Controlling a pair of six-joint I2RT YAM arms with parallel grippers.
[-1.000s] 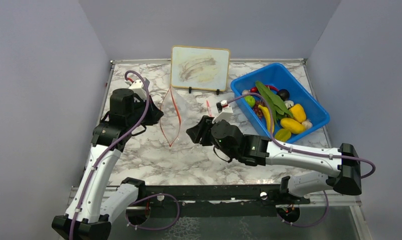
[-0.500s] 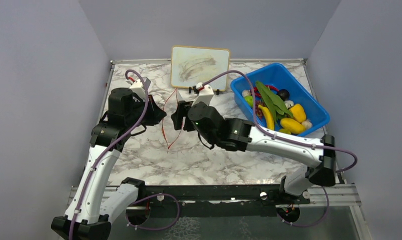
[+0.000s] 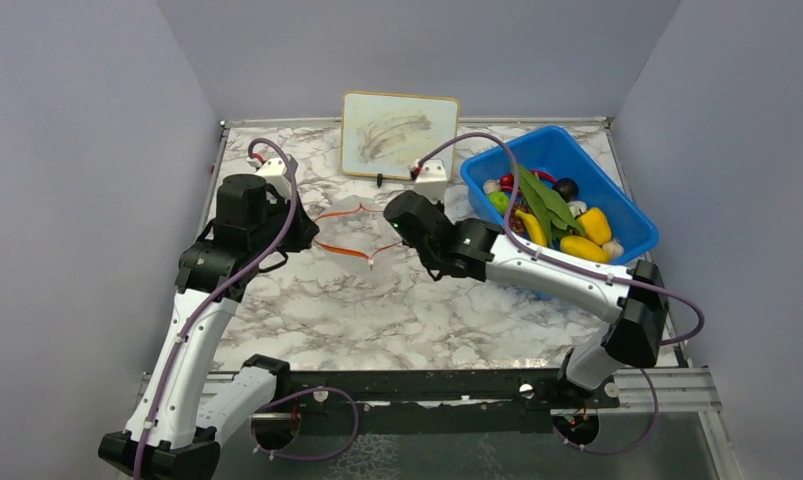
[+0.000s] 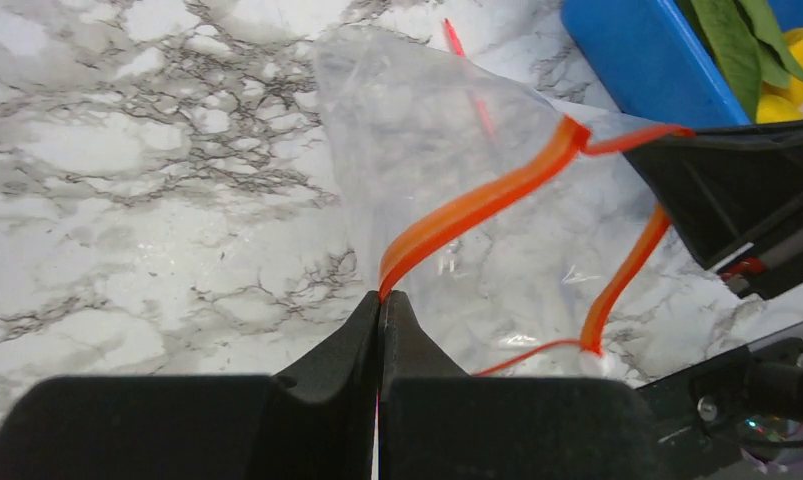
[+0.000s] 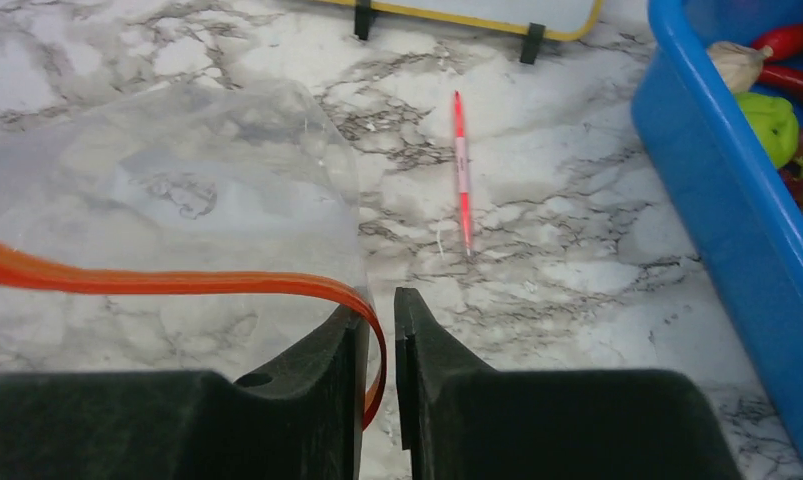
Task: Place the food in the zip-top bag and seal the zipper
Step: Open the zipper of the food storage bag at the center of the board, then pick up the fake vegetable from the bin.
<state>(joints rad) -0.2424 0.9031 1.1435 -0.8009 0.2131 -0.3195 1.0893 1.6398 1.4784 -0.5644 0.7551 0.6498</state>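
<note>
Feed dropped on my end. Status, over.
Left end effector pinching zipper; right end effector on opposite lip. Bag held open, empty. Food in blue bin.

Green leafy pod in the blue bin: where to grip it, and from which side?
Probably pinch the green leafy pod mid-length, across its narrow width, coming down from above: it lies long and flat on top inside the blue bin, whose walls block side approaches.
</note>
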